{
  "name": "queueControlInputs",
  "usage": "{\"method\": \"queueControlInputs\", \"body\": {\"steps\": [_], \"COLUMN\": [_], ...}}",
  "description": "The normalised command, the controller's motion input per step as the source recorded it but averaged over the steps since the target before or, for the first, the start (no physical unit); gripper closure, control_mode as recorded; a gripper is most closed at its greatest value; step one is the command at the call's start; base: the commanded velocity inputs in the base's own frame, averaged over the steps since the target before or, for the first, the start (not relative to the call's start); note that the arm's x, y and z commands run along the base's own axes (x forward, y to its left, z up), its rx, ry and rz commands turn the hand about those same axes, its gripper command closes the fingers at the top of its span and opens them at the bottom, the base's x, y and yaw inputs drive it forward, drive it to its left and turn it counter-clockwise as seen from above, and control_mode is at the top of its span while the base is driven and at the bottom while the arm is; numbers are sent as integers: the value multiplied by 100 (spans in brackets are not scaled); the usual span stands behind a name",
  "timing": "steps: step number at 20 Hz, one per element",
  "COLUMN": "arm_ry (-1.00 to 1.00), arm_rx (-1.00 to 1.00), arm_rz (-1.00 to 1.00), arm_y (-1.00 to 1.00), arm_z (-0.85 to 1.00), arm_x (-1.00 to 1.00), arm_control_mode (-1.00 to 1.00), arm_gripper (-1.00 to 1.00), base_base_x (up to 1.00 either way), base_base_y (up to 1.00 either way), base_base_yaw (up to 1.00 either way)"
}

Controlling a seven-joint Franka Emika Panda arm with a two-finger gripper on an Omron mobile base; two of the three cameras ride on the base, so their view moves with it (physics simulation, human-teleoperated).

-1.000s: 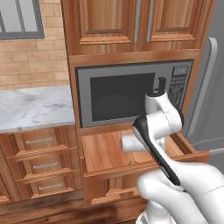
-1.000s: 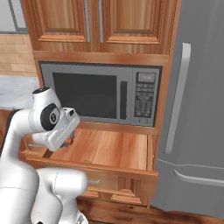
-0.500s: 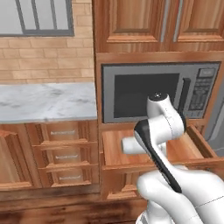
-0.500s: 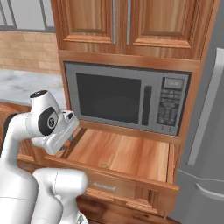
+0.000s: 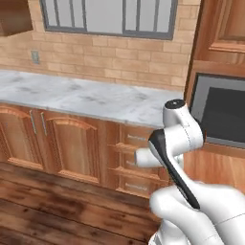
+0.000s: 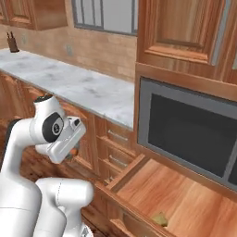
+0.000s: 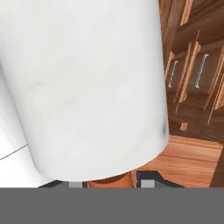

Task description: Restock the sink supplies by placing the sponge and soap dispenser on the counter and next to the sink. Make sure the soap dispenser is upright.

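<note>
Since the earlier pictures the base has driven left, bringing the marbled worktop [image 5: 95,98] into view, with the pincer [image 7: 131,180] clamped on the soap dispenser [image 7: 87,87], so placement beside the sink remains.

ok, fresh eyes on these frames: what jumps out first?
The hand view: a white bottle looms right up against the lens, with an orange-brown part at its lower end by the fingertips, so the shut hand seems to be holding the soap dispenser. Next, the long marbled counter under the window, running up to the built-in microwave. Below the microwave, an open wooden drawer has a small yellowish thing lying in it.
</note>
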Motion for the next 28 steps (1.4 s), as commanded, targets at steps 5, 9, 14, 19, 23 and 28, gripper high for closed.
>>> {"method": "queueControlInputs", "body": {"steps": [5, 9, 14, 19, 23, 28], "arm_ry": [0, 0, 0, 0, 0, 0], "arm_rx": [0, 0, 0, 0, 0, 0], "arm_rz": [0, 0, 0, 0, 0, 0], "arm_y": [0, 0, 0, 0, 0, 0], "arm_z": [0, 0, 0, 0, 0, 0], "arm_x": [0, 0, 0, 0, 0, 0], "arm_control_mode": [100, 100, 100, 100, 100, 100], "arm_gripper": [100, 100, 100, 100, 100, 100], "base_base_x": [0, 0, 0, 8, 12, 22], "base_base_y": [51, 39, 29, 11, 0, -13], "base_base_yaw": [81, 85, 87, 84, 81, 72]}}
